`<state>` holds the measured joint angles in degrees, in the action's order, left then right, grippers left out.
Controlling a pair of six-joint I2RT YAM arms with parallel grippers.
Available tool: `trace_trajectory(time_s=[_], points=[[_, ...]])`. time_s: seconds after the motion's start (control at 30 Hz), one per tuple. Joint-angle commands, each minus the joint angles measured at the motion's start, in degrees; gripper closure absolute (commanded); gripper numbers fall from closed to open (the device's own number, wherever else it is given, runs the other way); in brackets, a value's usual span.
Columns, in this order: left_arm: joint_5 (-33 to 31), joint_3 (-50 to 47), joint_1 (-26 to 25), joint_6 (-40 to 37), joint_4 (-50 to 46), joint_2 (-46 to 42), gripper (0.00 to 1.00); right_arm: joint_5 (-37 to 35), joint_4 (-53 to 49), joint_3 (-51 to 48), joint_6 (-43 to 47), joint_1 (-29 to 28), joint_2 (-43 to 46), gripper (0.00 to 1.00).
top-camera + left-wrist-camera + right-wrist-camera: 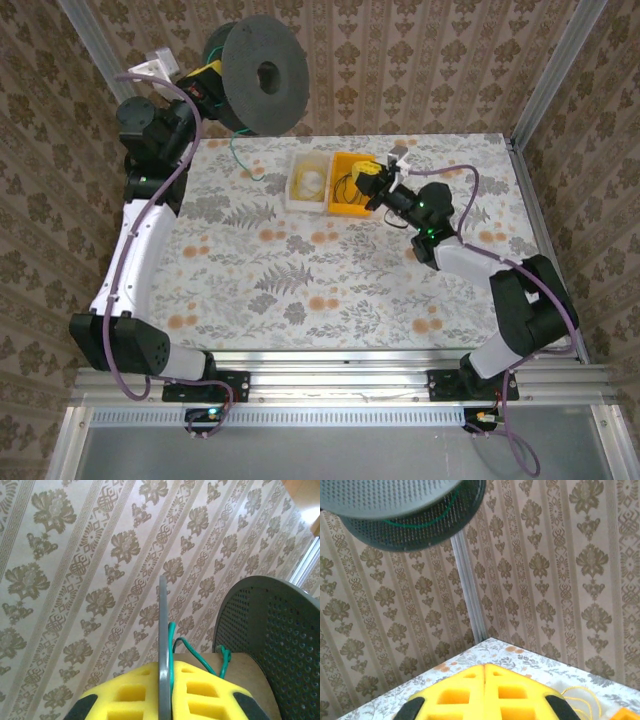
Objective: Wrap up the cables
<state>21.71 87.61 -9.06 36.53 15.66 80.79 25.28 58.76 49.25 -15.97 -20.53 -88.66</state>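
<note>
Yellow left claw (164, 682) pinching spool flange (162, 610), right claw (485, 674) closed, green cable (193, 650) beside

spool (270, 645) cut off at edge, yellow bin (343, 206) partly under right gripper (366, 179)

Brown damask-papered walls (420, 60) enclose a leaf-and-flower-printed table (300, 285).

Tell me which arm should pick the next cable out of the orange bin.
Right. The right gripper hangs shut at the orange bin, nothing seen between its pads. The left gripper is clamped on the spool rim, up at the far left.
</note>
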Motion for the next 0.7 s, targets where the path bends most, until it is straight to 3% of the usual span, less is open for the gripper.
trace_trajectory(time_s=[0.0,0.1,0.17,0.23,0.4,0.67], points=[[1.35,3.62,-0.32,1.54,2.98,-0.89,1.00,6.75,-15.07,7.62,6.93,0.16,4.22,0.98],[0.97,4.11,-0.76,0.09,0.02,-1.23,1.00,10.63,-30.29,13.98,12.75,-1.26,6.60,0.77],[0.33,4.10,-1.25,-0.94,-1.73,-1.43,1.00,11.98,-36.84,16.18,15.39,-2.72,8.05,0.46],[-0.49,4.26,-1.97,-2.20,-3.57,-1.56,1.00,12.69,-40.14,16.96,16.75,-4.77,10.21,0.00],[-1.58,4.97,-3.81,-4.02,-5.95,-1.05,1.00,13.13,-42.95,18.90,20.06,-11.28,12.14,0.00],[-3.56,5.87,-7.13,-7.64,-8.82,-0.73,1.00,10.53,-45.75,24.10,24.93,-17.71,6.92,0.03]])
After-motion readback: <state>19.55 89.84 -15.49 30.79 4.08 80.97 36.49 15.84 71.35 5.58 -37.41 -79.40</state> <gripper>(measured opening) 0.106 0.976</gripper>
